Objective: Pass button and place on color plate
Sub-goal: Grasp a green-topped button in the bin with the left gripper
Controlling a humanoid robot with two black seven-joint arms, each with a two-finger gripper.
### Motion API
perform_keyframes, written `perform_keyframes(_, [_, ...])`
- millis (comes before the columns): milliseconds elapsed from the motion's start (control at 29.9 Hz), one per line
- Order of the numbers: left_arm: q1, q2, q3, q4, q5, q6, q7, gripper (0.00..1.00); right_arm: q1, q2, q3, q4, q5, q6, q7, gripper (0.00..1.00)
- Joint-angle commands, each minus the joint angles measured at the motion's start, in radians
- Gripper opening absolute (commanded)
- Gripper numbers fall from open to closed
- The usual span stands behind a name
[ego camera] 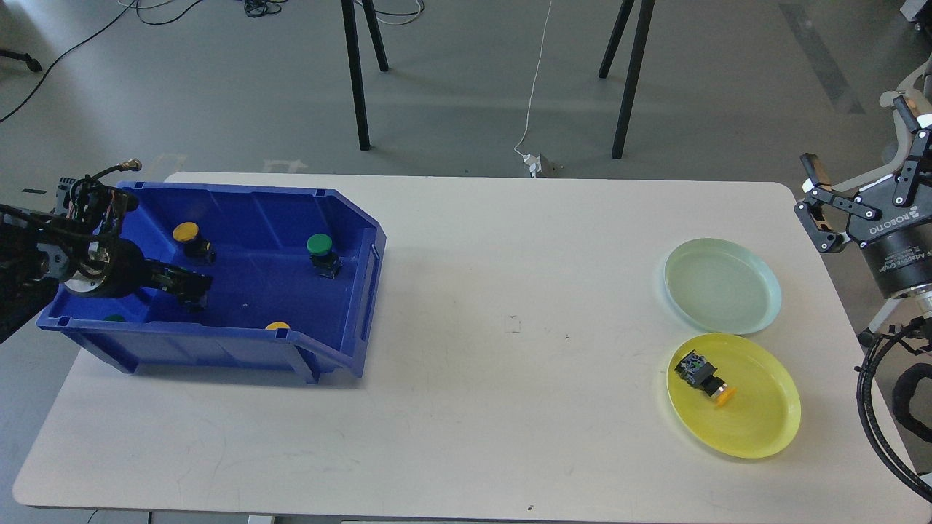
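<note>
Buttons lie in the blue bin [349, 218]: yellow button [191, 239] just beyond the left gripper [191, 285] (jaws too dark to tell), green button [322, 255] further right. Probably light, rigid; grip the black body. Right gripper [826, 211] spread, empty.

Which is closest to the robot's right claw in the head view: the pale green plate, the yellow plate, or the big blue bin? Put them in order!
From the right gripper:
1. Pale green plate, just beside it on the table's right.
2. Yellow plate, below the green one.
3. Blue bin, far across on the left.
</note>
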Motion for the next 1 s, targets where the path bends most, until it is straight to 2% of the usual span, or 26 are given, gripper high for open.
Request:
perform_keyframes(0, [0.005,-0.002,-0.001,0.0,-0.004,0.003,0.0,0.95,-0.001,0.0,0.0,0.0,0.0,0.001,0.0,0.96])
perform_keyframes(134, [0.007,-0.015,-0.002,0.009,-0.008,0.006,0.0,0.94,-0.008,0.0,0.0,0.0,0.001,0.001,0.0,0.96])
perform_keyframes(501, [0.007,-0.055,-0.002,0.033,-0.015,0.012,0.0,0.83,-0.033,0.0,0.006,0.0,0.015,0.017,0.0,0.96])
perform_keyframes(768, [0.01,-0.078,-0.002,0.087,-0.015,0.01,0.0,0.83,-0.048,0.0,0.015,0.0,0.015,0.029,0.0,0.96])
perform_keyframes(969, [0.039,-0.081,-0.002,0.09,-0.015,0.012,0.0,0.74,-0.048,0.0,0.015,0.0,0.015,0.029,0.0,0.96])
